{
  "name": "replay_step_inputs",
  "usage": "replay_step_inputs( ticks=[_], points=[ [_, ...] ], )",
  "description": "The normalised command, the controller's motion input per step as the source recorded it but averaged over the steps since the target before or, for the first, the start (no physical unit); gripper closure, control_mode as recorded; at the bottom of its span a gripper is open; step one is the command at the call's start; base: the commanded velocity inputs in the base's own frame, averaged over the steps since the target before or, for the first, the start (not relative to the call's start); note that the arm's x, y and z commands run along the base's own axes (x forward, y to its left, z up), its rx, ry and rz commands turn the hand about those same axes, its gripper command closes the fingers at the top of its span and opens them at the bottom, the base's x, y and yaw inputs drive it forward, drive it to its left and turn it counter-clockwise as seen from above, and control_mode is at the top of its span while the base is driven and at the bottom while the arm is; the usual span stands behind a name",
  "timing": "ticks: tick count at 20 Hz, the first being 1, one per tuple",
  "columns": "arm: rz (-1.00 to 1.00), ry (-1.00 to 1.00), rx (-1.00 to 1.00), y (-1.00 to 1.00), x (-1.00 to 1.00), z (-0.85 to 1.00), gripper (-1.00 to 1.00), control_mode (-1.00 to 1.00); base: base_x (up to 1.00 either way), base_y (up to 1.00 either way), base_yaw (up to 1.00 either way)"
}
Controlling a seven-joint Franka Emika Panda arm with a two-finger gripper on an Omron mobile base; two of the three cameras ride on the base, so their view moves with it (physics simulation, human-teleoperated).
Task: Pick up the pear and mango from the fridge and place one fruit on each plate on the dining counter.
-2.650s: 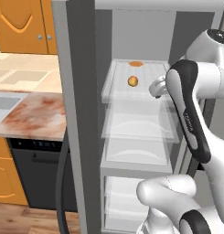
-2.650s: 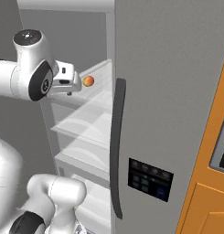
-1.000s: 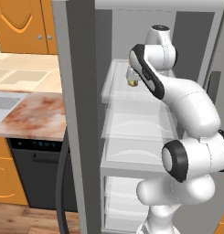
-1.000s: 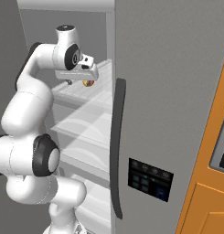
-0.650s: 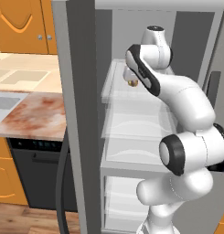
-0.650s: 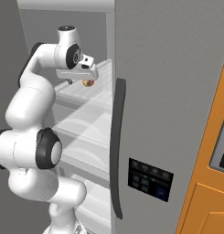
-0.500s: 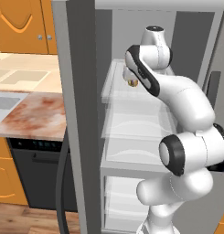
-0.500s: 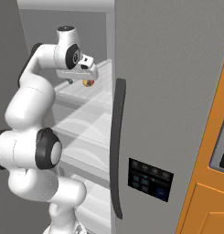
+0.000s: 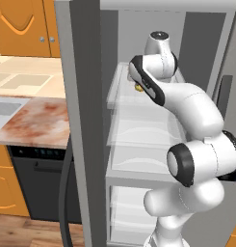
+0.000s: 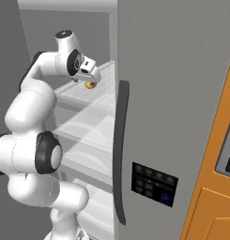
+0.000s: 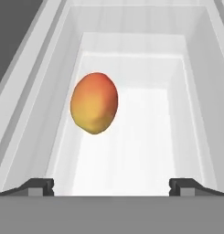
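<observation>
The mango (image 11: 94, 103), an oval yellow-orange fruit with a red blush, lies on the top glass shelf (image 11: 131, 151) of the open fridge (image 10: 172, 93). My gripper (image 11: 112, 185) is open and hovers just short of it, with the fruit ahead and a little left of the gap between the fingers. From the right base view the gripper (image 10: 89, 75) sits directly over the mango (image 10: 91, 85). In the left base view the mango (image 9: 138, 88) peeks out from behind the forearm. The pear, the plates and the dining counter are out of view.
White shelf walls (image 11: 22, 105) close in on both sides of the hand. The open fridge door (image 9: 83, 120) stands left of the arm. Beyond it lies a sink-side counter (image 9: 32, 125) over a dark dishwasher (image 9: 37, 183). More glass shelves (image 9: 138, 144) lie below.
The arm swung from the right into the fridge's top shelf. Over the last second the hand has crept slightly closer over the mango. The jaws stayed open.
</observation>
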Motion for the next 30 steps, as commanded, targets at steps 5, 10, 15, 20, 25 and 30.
replay_step_inputs(
  ticks=[5,10,15,20,25,30],
  points=[
    [-0.05,0.00,0.03,0.00,0.49,0.00,-1.00,-1.00,0.00,0.00,0.00],
    [0.00,0.10,0.05,0.00,0.42,0.00,-1.00,-1.00,0.00,0.00,0.00],
    [0.05,0.09,0.01,0.00,0.35,-0.18,-1.00,-1.00,0.00,0.00,0.00],
    [0.04,0.00,0.00,0.00,0.02,-0.19,-1.00,-1.00,0.00,0.00,0.00],
    [0.06,0.00,0.00,0.00,-0.02,-0.04,-1.00,-1.00,0.00,0.00,0.00],
    [0.01,0.00,0.00,0.00,-0.02,-0.16,-1.00,-1.00,0.00,0.00,0.00]
  ],
)
